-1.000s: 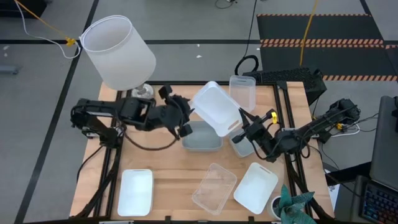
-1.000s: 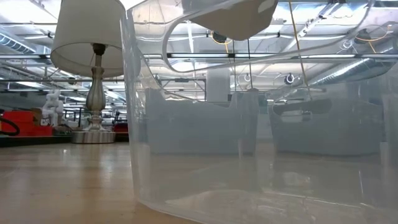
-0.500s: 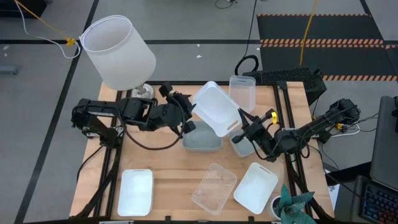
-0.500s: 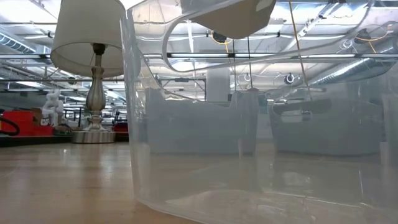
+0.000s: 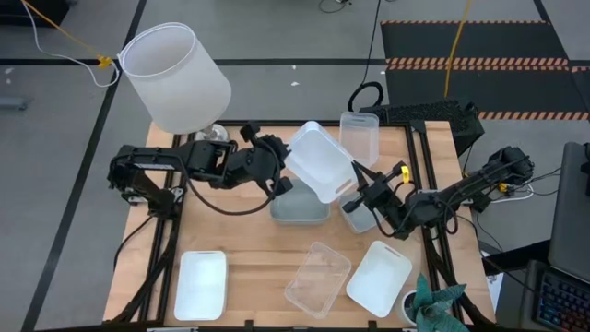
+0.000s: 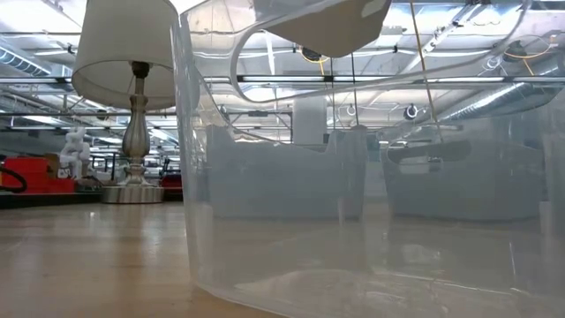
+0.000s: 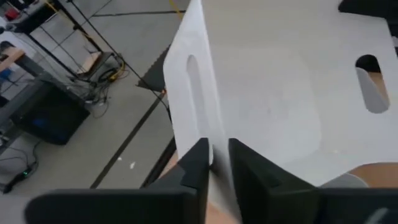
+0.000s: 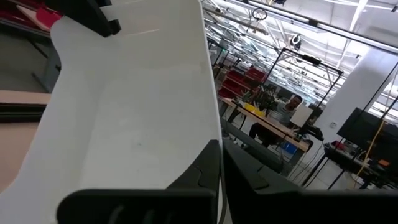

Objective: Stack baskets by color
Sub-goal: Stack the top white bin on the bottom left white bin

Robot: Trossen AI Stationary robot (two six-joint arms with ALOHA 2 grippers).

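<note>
Clear plastic sits nearest: a clear basket [image 5: 318, 278] lies at the table's [image 5: 249, 254] front edge between two white baskets [image 5: 201, 283], well apart from the arms. Mid-table, a tilted white basket [image 5: 320, 160] hangs in the air above a grey-blue basket [image 5: 299, 205], pinched from one side. The left gripper [image 7: 214, 163] is closing its fingers on one rim; the right gripper [image 8: 221, 163] is clenched on the opposite wall. With two arms on one bin, any uneven pull could twist it, or it may slip and drop onto the grey-blue one, the wrong colour. Both arms reach inward, stretched high toward the centre. Farther back stands another clear basket [image 5: 359, 136], and the lampshade [image 5: 175, 77].
</note>
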